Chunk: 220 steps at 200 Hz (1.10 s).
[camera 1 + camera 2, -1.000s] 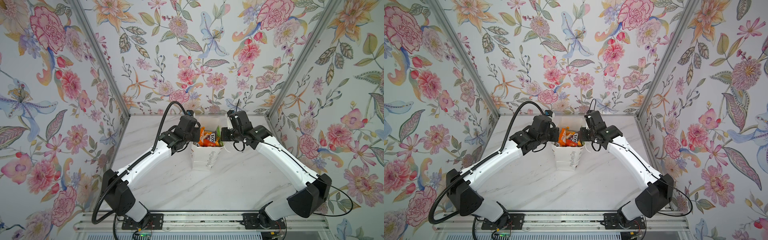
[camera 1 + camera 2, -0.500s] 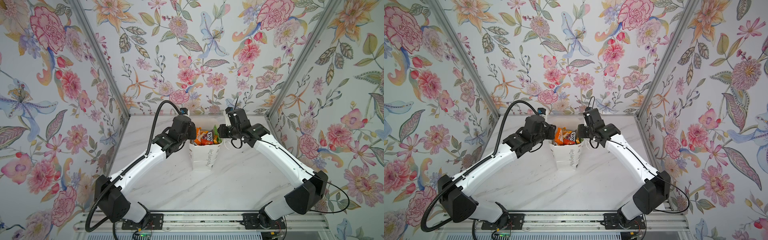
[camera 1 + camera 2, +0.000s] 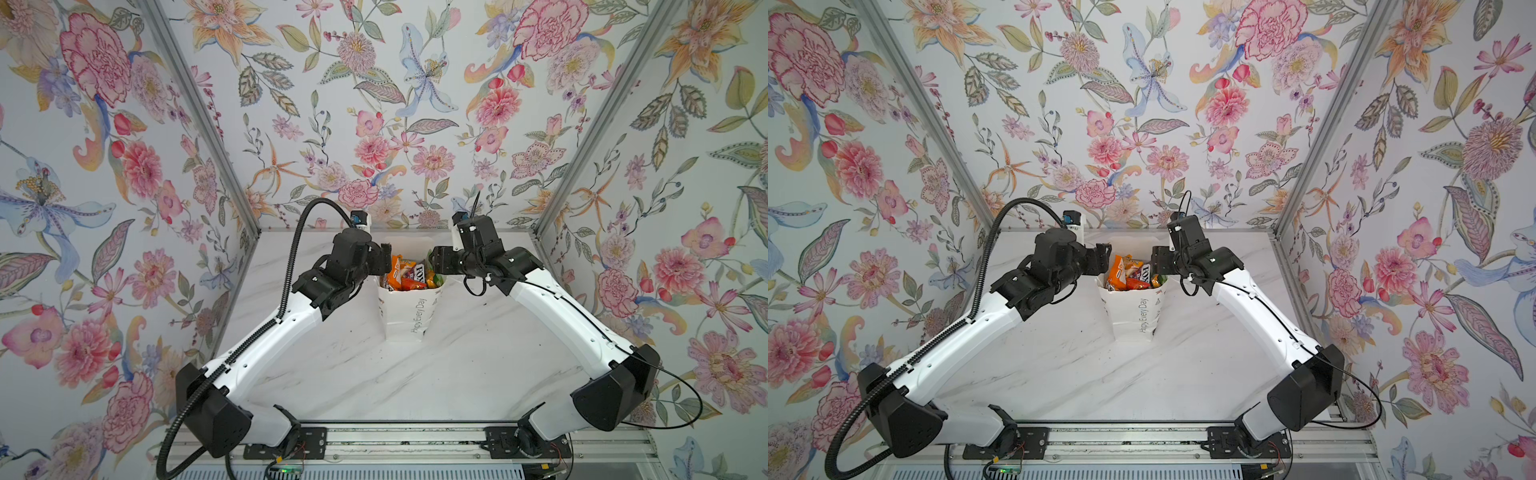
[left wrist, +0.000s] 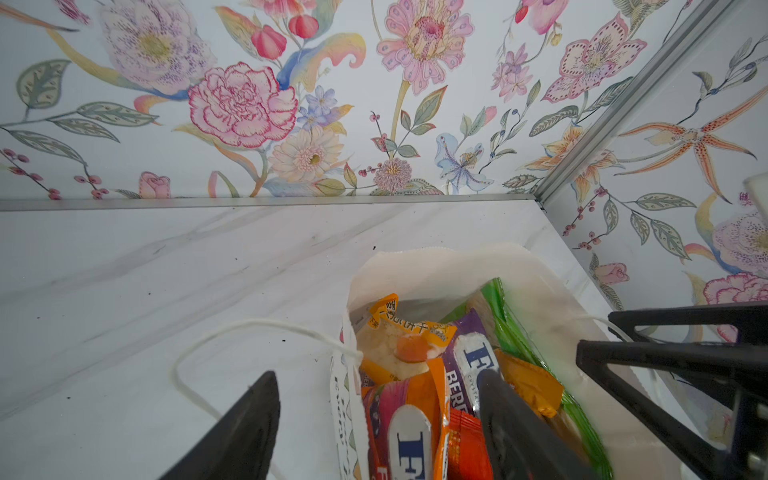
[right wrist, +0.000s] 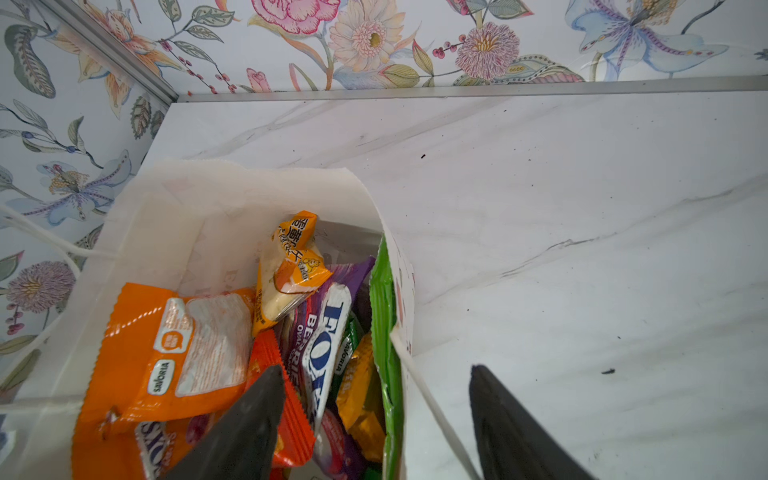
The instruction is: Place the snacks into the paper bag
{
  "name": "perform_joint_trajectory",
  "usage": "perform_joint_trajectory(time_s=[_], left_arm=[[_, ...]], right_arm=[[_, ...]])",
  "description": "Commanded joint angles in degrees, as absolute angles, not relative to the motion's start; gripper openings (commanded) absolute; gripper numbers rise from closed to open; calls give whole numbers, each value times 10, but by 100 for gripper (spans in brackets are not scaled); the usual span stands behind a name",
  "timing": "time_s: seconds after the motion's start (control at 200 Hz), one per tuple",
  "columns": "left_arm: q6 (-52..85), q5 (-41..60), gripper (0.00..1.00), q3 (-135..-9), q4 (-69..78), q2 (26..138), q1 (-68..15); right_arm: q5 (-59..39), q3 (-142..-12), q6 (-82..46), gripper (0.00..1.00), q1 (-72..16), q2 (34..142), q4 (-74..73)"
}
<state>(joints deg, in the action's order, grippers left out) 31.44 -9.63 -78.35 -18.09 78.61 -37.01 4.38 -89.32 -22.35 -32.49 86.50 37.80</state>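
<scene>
Inside the paper bag [image 3: 409,316], which stands upright on the table [image 3: 457,365], the snacks [image 3: 405,276] reach its rim; none shows outside it. At its opposite walls the left gripper [image 3: 385,261] and right gripper [image 3: 434,258] have jaws spread, holding nothing. The task seems finished; only withdrawing the arms is left.

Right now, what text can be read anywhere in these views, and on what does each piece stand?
"Happy Every Day": down the side of the paper bag.
"FOX" and "BERRIE", both cut off: purple candy bag.
"SAVORIA": orange candy bag.
Chinese characters, sharp but not ones I can read out: small orange sachet.
All finer print: too small to read.
</scene>
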Motion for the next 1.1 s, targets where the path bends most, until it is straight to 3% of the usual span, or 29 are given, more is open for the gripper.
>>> perform_joint_trajectory(time_s=[0.0, 0.155, 0.53, 0.861, 1.021, 1.096], left_arm=[[282, -157, 87, -759, -157, 745, -364], [260, -248, 99, -694, -124, 688, -358], [241, -469, 99, -522, -50, 603, -333], [195, -458, 99, -346, 125, 584, -239], [161, -449, 99, -278, 240, 635, -198], [102, -447, 99, -223, 375, 662, -193]], right_arm=[[60, -908, -211, 80, -327, 823, 370], [106, -884, -194, 87, -318, 771, 370], [184, -668, -180, 97, -201, 609, 273], [217, -424, -160, 99, -99, 536, 107], [185, -282, -70, 99, -93, 549, -92], [178, -230, -35, 99, -97, 572, -182]])
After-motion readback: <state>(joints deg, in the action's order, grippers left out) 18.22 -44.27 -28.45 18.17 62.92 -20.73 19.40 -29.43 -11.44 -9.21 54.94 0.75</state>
